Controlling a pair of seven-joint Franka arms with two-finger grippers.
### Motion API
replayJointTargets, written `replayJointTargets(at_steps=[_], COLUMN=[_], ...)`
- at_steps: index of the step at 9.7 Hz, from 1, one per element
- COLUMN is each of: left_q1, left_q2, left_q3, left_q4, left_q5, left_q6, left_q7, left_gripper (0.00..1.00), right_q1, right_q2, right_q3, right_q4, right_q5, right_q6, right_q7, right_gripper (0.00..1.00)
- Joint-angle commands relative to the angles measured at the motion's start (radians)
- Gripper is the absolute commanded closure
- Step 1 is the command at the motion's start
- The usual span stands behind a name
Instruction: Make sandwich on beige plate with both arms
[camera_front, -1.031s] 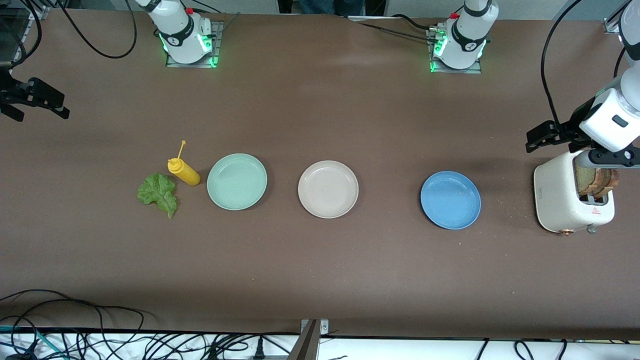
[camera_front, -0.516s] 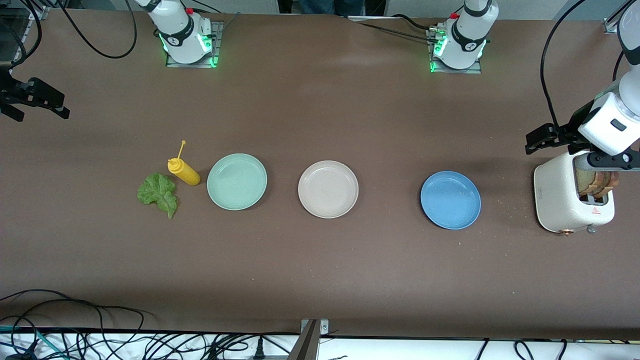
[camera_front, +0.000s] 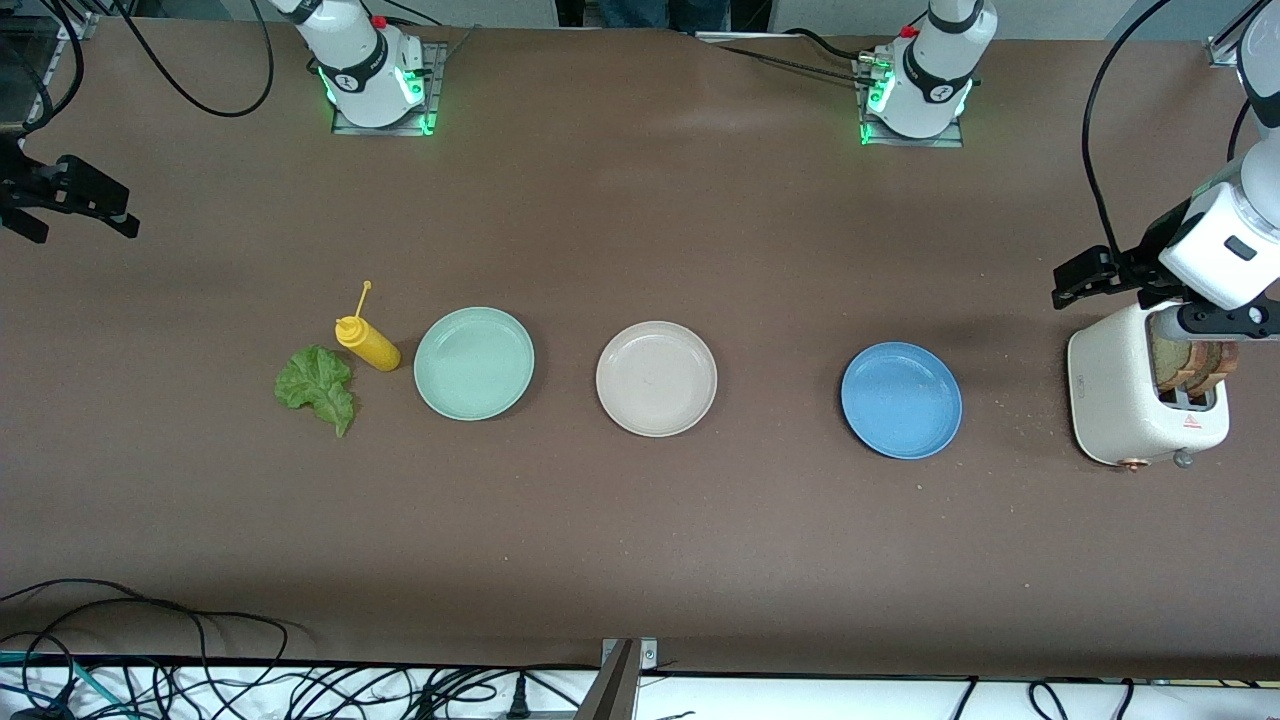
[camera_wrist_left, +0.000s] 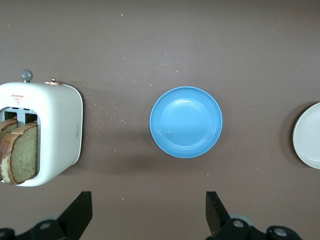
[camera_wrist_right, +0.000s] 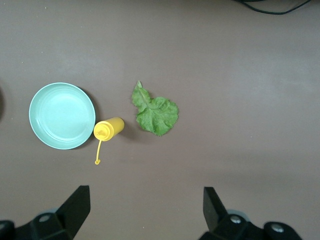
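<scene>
The beige plate (camera_front: 656, 378) lies empty at the table's middle; its edge shows in the left wrist view (camera_wrist_left: 309, 136). Two bread slices (camera_front: 1190, 365) stand in a white toaster (camera_front: 1120, 400) at the left arm's end, also in the left wrist view (camera_wrist_left: 20, 155). A lettuce leaf (camera_front: 318, 387) lies at the right arm's end, also in the right wrist view (camera_wrist_right: 156, 113). My left gripper (camera_front: 1140, 290) hangs open and empty over the toaster (camera_wrist_left: 148, 215). My right gripper (camera_front: 60, 205) hangs open and empty over the table's edge at the right arm's end (camera_wrist_right: 145, 212).
A mint green plate (camera_front: 474, 363) and a yellow mustard bottle (camera_front: 367, 343) lie between the lettuce and the beige plate. A blue plate (camera_front: 901, 400) lies between the beige plate and the toaster. Crumbs lie round the toaster. Cables hang at the table's near edge.
The left arm's hand has stayed over the toaster. Nothing on the table has moved.
</scene>
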Motion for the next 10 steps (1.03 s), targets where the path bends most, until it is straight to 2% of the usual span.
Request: replayJointTargets(at_steps=[1, 10], left_q1=[0.007, 0.002], left_q2=[0.001, 0.001], left_q3=[-0.005, -0.006], left_q4=[0.021, 0.026], left_q5=[0.020, 0.026], left_q6=[-0.015, -0.018], left_q7=[0.016, 0.012], left_gripper=[0.00, 0.00], right_q1=[0.002, 0.002], right_q2=[0.013, 0.014], right_q3=[0.003, 0.002], right_q4=[0.030, 0.029], right_q5=[0.000, 0.003], right_q6=[-0.021, -0.023], right_q7=[0.012, 0.009], right_gripper=[0.00, 0.00])
